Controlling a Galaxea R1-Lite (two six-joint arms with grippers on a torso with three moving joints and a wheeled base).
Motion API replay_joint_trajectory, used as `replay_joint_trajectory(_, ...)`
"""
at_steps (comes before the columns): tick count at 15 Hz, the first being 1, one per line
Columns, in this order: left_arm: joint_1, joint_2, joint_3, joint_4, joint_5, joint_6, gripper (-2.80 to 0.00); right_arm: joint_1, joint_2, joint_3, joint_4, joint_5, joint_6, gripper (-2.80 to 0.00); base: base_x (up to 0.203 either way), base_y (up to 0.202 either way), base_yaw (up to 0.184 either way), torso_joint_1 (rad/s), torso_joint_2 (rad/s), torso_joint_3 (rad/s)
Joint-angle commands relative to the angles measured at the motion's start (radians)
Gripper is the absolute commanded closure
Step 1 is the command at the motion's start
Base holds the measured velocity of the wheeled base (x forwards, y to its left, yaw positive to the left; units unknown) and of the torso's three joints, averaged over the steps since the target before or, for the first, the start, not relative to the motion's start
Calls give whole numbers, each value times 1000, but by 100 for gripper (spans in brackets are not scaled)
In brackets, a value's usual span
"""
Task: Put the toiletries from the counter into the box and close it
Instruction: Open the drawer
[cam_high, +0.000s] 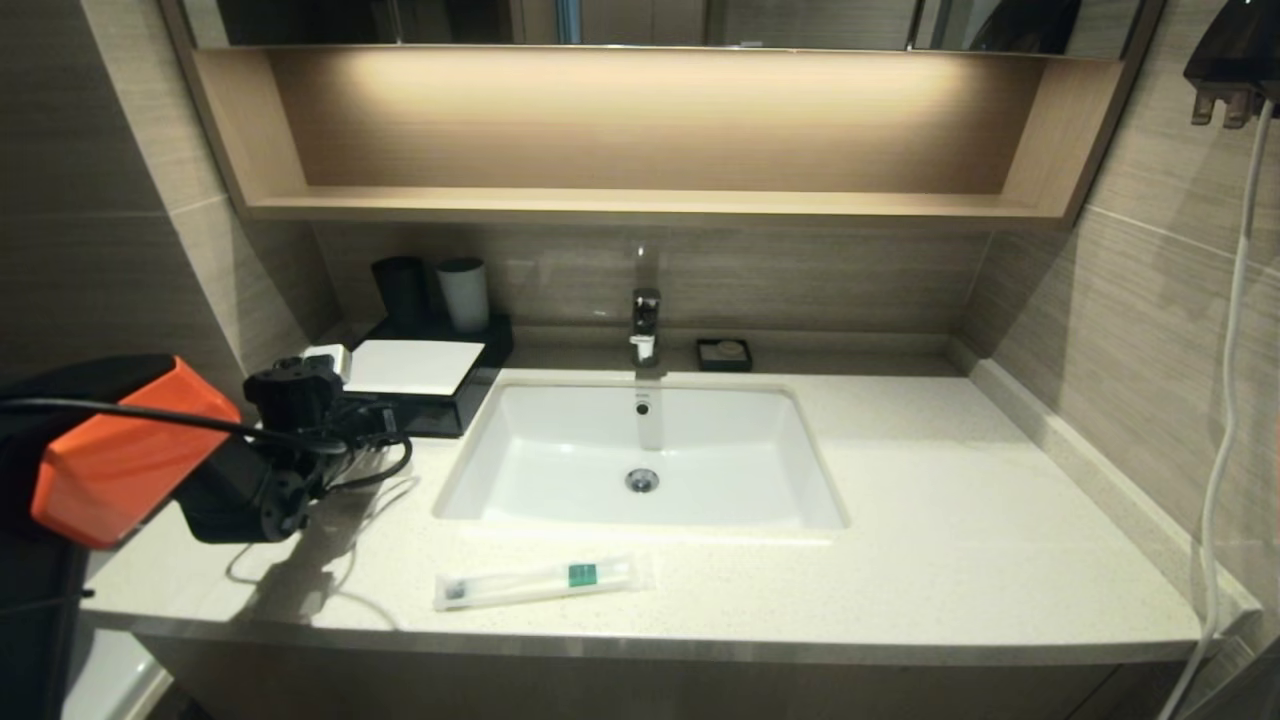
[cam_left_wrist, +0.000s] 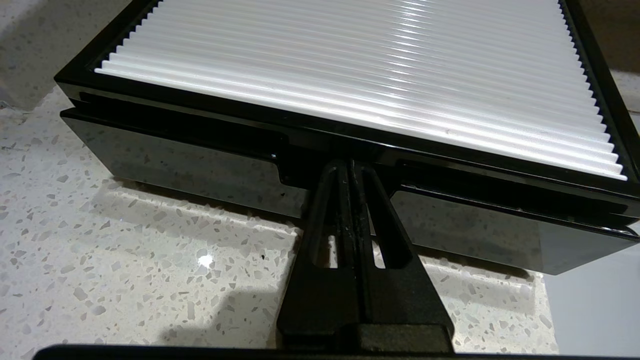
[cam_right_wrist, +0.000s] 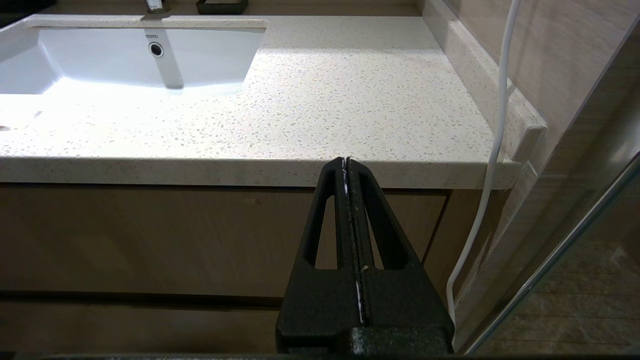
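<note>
One toothbrush packet (cam_high: 541, 582) is seen lying flat on the counter (cam_high: 950, 540), near the front edge, just in front of the basin (cam_high: 640, 460) & well apart from the box (cam_high: 425, 385) at the back-left corner. The left gripper (cam_left_wrist: 350, 167) is held w/ fingers pressed together, tips at the notch in the top edge of the drawer front (cam_left_wrist: 175, 165), which looks slightly out. The right gripper (cam_right_wrist: 346, 162) is parked in front of and above the counter's front edge, fingers pressed together, nothing held.
</note>
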Motion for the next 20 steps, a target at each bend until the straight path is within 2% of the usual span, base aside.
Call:
replay_joint_trajectory(1, 1, 3, -3, -7, 0, -1, 0, 0, 0, 0, 0, 0, 0, 0, 0, 0, 0, 0, 0, 0)
replay_joint_trajectory(18, -6, 27, -38, 9, 0, -1, 0, 0, 0, 0, 0, 0, 0, 0, 0, 0, 0, 0, 0, 0)
replay_joint_trajectory(20, -6, 23, -40, 43, 0, 2, 0, 0, 0, 0, 0, 0, 0, 0, 0, 0, 0, 0, 0, 0)
